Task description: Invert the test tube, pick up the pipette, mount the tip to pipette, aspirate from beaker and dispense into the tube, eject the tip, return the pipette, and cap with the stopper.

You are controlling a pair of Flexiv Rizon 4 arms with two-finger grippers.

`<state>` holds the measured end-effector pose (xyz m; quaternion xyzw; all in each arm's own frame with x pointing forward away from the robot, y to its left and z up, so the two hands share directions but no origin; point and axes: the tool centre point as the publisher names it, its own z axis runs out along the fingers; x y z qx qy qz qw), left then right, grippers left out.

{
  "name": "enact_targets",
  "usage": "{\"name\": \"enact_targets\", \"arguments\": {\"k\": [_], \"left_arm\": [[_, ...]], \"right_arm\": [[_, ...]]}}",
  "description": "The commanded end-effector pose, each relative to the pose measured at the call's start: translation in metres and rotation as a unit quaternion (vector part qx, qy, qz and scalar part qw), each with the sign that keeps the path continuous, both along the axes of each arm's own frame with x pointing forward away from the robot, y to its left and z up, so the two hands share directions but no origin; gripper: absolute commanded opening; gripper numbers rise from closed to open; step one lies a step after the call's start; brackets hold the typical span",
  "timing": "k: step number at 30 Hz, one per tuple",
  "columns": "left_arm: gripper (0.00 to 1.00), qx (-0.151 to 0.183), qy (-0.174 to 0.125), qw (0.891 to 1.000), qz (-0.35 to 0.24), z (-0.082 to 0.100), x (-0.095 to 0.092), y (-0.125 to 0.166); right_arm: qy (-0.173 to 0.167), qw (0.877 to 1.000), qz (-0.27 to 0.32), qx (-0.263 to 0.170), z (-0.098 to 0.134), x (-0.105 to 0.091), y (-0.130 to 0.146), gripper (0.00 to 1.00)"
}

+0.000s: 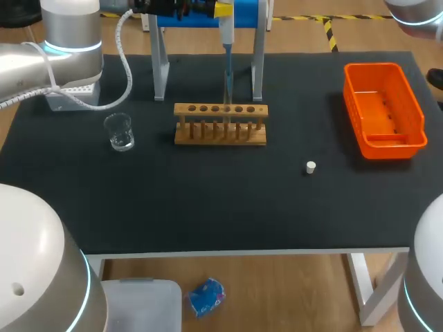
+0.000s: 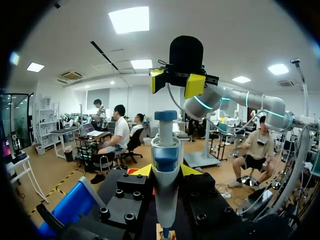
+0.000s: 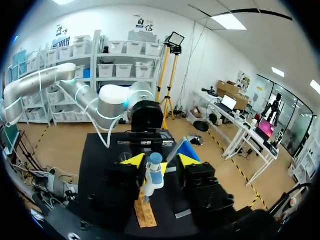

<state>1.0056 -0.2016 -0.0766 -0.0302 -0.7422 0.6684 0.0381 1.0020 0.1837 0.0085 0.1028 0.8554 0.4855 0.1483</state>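
Pipette (image 2: 165,165) in left gripper (image 2: 166,171); stopper (image 1: 311,167) head-only.

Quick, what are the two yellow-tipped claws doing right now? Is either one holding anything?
Left gripper: closed on the pipette.
Right gripper: open, holding nothing.

Bright, even overhead light casts faint shadows.
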Motion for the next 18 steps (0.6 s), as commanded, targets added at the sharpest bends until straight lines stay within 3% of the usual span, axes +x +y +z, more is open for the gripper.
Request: {"name": "enact_targets", "arguments": {"k": [1, 18], "left_arm": [[0.0, 0.0, 0.0, 1.0, 0.001, 0.0, 0.0, 0.0], [0.0, 0.0, 0.0, 1.0, 0.001, 0.0, 0.0, 0.0]], "right_arm": [[0.008, 1.0, -0.002, -0.002, 0.0, 0.006, 0.008, 0.0], [0.021, 1.0, 0.0, 0.01, -0.003, 0.005, 0.024, 0.0]]}}
